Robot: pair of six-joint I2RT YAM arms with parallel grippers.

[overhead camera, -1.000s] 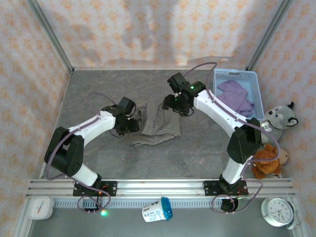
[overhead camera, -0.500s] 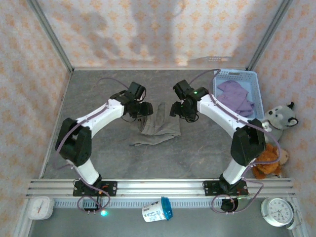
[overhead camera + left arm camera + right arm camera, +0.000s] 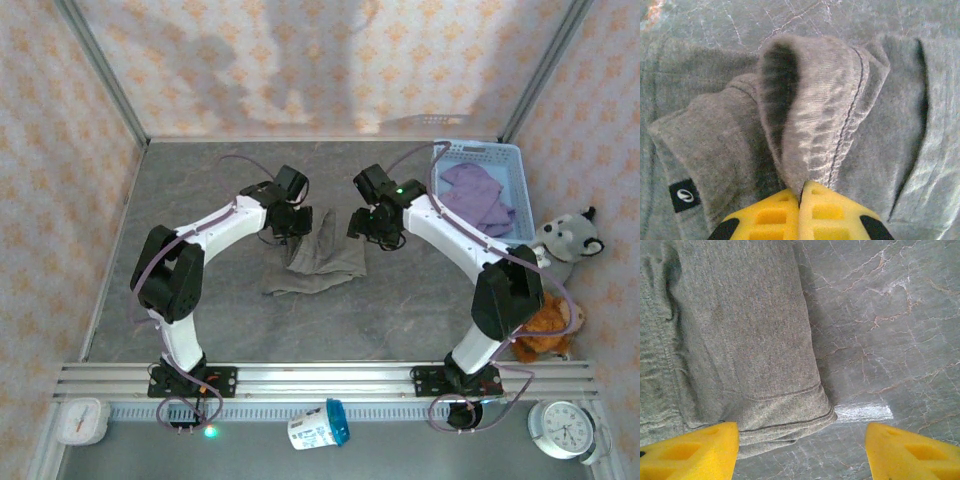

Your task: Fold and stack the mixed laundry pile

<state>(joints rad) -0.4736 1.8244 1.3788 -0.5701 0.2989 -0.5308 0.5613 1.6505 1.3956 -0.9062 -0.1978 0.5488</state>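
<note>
Left tool (image 3: 291,216), seen from above, sits at the far left corner of the olive-grey wrinkled cloth garment (image 3: 325,256), which lies bunched near the middle of the grey marbled table (image 3: 220,300). The right tool (image 3: 368,224) is at the garment's far right corner. The lavender-purple short-sleeved T-shirt (image 3: 478,196) lies heaped inside the light blue plastic lattice basket (image 3: 476,150) at the table's far right corner, well apart from the garment. A grey plush wolf toy (image 3: 568,238) sits just beside the basket's near end.

From the left wrist, the left tool (image 3: 800,192) has its yellow fingers (image 3: 770,216) pressed together on a raised fold of the garment (image 3: 810,125), pinching it beside a stitched hem. A small black label (image 3: 684,196) shows on the cloth to the left, with bare table (image 3: 715,20) beyond.

From the right wrist, the right tool (image 3: 800,445) stands spread, holding nothing. One yellow finger (image 3: 690,450) lies over the garment's (image 3: 750,330) hemmed edge and the other is over bare table (image 3: 880,315). Whether the first touches the cloth cannot be told.
</note>
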